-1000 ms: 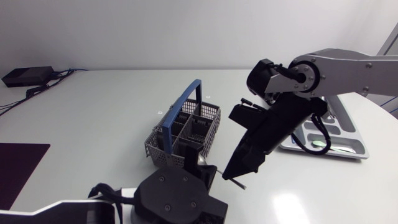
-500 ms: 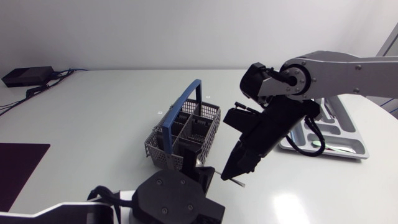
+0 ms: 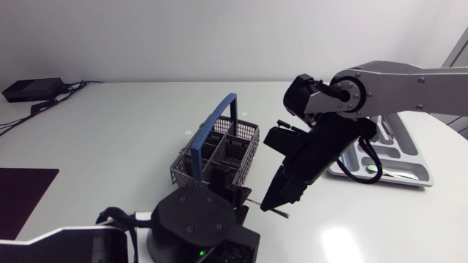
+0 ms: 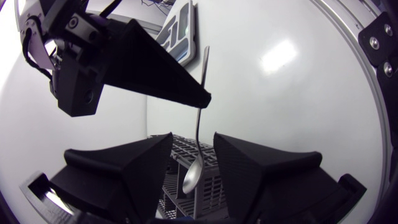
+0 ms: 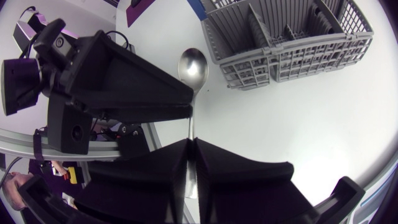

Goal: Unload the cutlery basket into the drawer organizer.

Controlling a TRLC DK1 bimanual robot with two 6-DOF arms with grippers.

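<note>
Spoon [image 5: 191,67]: handle clamped in right gripper [image 5: 191,143], bowl between parted fingers of left gripper [image 4: 193,142]; both arms lately shifted slightly, handover judged near complete, drawer organizer [image 3: 413,175] next.

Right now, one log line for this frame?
right gripper: shut on spoon | left gripper: open, straddling its bowl | cutlery basket: beside spoon

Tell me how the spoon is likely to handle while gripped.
The spoon looks like polished metal, so it is probably stiff and somewhat slippery. The right gripper pinches only its thin handle, with the bowl hanging free ahead, so it may pivot if knocked. It is slim, so likely light.
</note>
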